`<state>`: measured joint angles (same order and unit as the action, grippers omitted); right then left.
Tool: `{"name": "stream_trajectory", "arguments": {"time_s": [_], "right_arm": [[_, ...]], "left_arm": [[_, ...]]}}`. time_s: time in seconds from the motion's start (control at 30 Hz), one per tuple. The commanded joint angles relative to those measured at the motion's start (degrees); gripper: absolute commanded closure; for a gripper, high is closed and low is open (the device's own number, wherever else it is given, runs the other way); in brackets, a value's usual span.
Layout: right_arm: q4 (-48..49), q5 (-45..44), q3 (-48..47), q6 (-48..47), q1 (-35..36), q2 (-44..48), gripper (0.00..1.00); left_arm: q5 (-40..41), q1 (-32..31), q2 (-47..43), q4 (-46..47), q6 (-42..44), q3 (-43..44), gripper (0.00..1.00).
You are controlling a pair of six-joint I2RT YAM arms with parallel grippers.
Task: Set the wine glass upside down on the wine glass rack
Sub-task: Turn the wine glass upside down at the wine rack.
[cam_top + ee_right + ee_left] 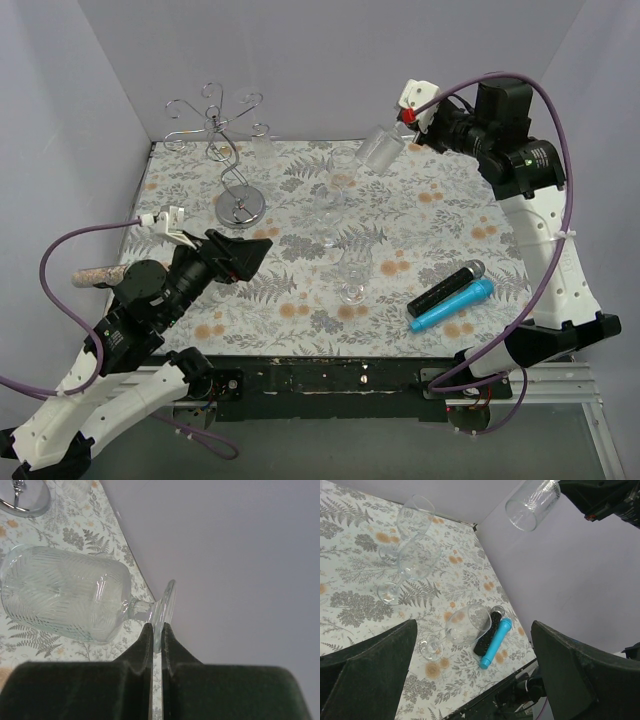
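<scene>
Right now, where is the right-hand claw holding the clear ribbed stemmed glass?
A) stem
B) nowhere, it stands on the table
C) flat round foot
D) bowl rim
C: the right gripper pinches the edge of the round foot of the clear ribbed wine glass, which hangs in the air.

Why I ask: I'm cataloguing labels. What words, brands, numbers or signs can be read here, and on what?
None: no readable text in any view.
black microphone, blue stick: no marking shows.
wine glass, wine glass rack: plain.
</scene>
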<state>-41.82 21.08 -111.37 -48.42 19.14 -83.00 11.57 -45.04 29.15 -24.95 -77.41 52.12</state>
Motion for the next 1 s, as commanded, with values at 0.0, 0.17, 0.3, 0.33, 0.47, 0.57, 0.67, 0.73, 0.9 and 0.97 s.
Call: {"name": "stream_trajectory", "arguments": {"time_s": [0.0,0.17,0.3,0.33,0.47,0.57,0.67,0.73,0.9,0.97], "right_arm": [[7.98,-1.04,-3.68,-5.62,-0.33,-0.75,0.99],[10.53,0.36,-5.69,-7.38,-0.24,-3.04,0.99],[12.64,0.98,-7.45,-9.31,0.99,-4.97,0.99],[13.17,0.63,-7.89,-9.93,1.51,-5.59,0.99],[15.45,-1.48,-9.74,-12.22,4.5,-8.49,0.99],[17.12,-3.58,-10.7,-13.97,7.57,-10.86,0.99],[18.96,-6.22,-12.02,-15.56,10.12,-13.58,0.99],[20.55,-7.63,-12.9,-16.26,11.18,-15.87,0.99],[24.24,-11.41,-16.68,-16.7,13.47,-21.75,0.99],[25.55,-12.2,-17.56,-16.35,14.17,-23.78,0.99]], "left_arm": [[2.57,-0.14,-0.93,-4.4,-0.11,-0.43,0.02],[7.05,-0.14,-1.29,-8.88,1.9,-4.65,0.02],[7.24,-0.23,-0.67,-8.28,3.49,-8.78,0.02],[7.06,-0.23,-0.5,-7.92,3.93,-9.22,0.02],[7.41,-0.23,0.12,-5.73,7.08,-11.24,0.02],[7.41,-0.23,0.03,-3.27,9.2,-13.35,0.02],[7.5,-0.23,-0.32,-1.16,10.78,-15.99,0.02],[7.59,-0.23,-0.58,0.33,11.75,-17.48,0.02],[7.59,-0.14,-0.06,4.38,14.91,-19.25,0.02],[8.2,-0.23,0.91,5.0,16.14,-18.98,0.02]]}}
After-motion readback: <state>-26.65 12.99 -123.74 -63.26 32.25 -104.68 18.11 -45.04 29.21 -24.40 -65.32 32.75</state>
